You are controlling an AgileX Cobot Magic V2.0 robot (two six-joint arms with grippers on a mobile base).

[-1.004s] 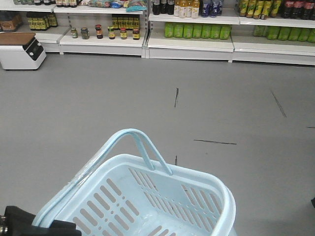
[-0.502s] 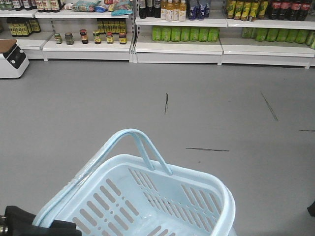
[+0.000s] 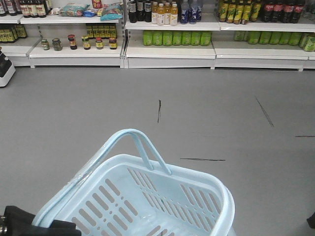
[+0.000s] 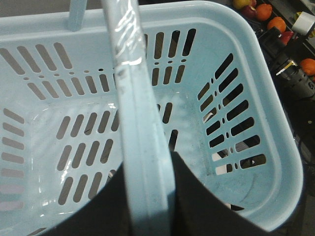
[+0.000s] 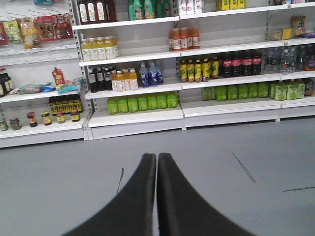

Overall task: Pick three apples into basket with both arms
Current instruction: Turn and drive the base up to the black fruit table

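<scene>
Basket [image 3: 147,196] sits at six o'clock in the front view, tilted, its handle [image 3: 140,145] raised toward twelve.

Left side: the left gripper [image 4: 147,196] pinches the hoop handle [image 4: 130,73]. One dark finger lies flush against each side of it, at six o'clock in the left wrist view. The same gripper shows as a dark shape [image 3: 42,223] at seven o'clock in the front view.

Centre: the slotted basket floor [image 4: 74,142] is bare, with no apple inside. Beyond the rim, at one o'clock in the left wrist view, lies some fruit [image 4: 266,12], red and orange. The pieces are too small to say which are apples.

Right side: the right gripper [image 5: 156,196] has its jaws pressed together and holds nothing. It points across the grey floor [image 5: 221,147] at the shelves [image 5: 138,118] of bottles at twelve o'clock.

Assessment: zero of three apples are loaded. The basket is in hand, but no apple is near either gripper. All three picks remain, and the right gripper must spread before the first.
</scene>
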